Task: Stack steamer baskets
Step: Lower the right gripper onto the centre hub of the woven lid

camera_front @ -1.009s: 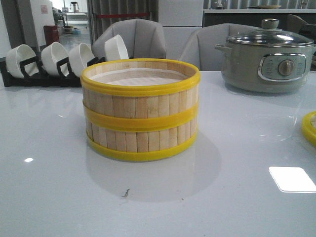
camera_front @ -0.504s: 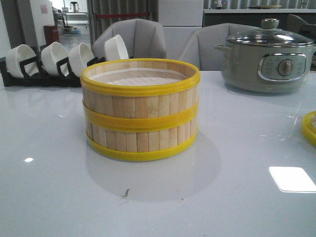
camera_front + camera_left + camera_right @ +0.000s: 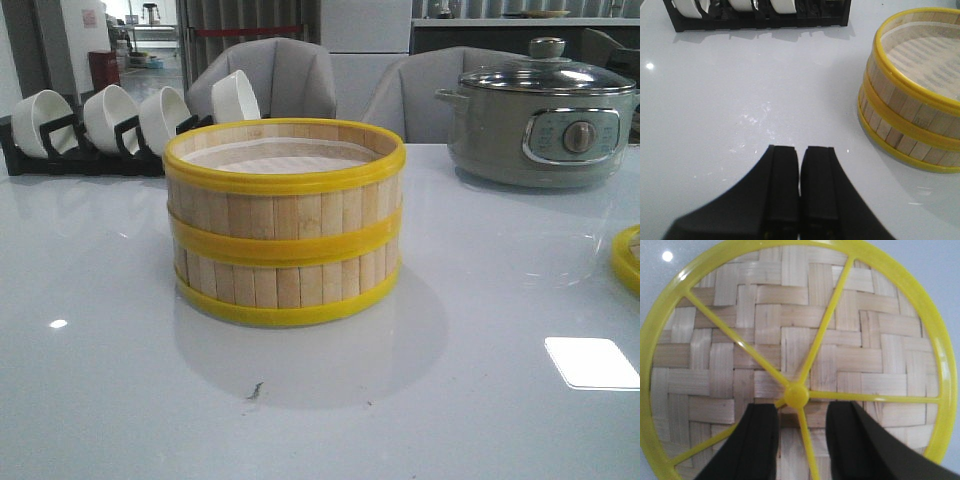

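Two steamer baskets (image 3: 285, 225) stand stacked in the middle of the table, with bamboo slats, yellow rims and a pale liner inside the top one. They also show in the left wrist view (image 3: 915, 100). My left gripper (image 3: 800, 150) is shut and empty above bare table, apart from the stack. The woven lid (image 3: 790, 315) with yellow rim and spokes lies flat; only its edge (image 3: 628, 258) shows at the right edge of the front view. My right gripper (image 3: 802, 407) is open just above the lid, its fingers either side of a spoke by the yellow hub (image 3: 796, 395). Neither gripper shows in the front view.
A grey-green electric pot (image 3: 540, 120) with a glass lid stands at the back right. A black rack of white bowls (image 3: 90, 130) stands at the back left and also shows in the left wrist view (image 3: 755, 12). Grey chairs (image 3: 280, 75) stand behind the table.
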Motion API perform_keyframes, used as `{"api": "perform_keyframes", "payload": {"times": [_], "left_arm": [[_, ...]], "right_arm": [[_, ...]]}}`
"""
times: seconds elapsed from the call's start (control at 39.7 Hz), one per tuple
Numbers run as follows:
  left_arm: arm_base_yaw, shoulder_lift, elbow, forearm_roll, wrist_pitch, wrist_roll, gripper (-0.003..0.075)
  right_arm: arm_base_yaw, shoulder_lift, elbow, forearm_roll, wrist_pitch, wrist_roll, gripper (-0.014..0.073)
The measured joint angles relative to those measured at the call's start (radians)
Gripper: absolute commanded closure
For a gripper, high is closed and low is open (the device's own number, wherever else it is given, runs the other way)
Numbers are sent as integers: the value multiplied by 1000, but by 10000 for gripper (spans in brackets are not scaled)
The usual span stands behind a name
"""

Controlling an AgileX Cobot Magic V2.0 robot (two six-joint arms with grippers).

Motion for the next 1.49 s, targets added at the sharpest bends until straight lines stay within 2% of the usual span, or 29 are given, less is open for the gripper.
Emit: {"api": "perform_keyframes", "payload": {"times": [0.3,1.49], "left_arm": [[0,0,0,0,0,0,636],[0,0,0,0,0,0,636]], "right_arm": [[0,20,-6,0,-49,0,238],[0,57,-40,0,-43,0,239]]}}
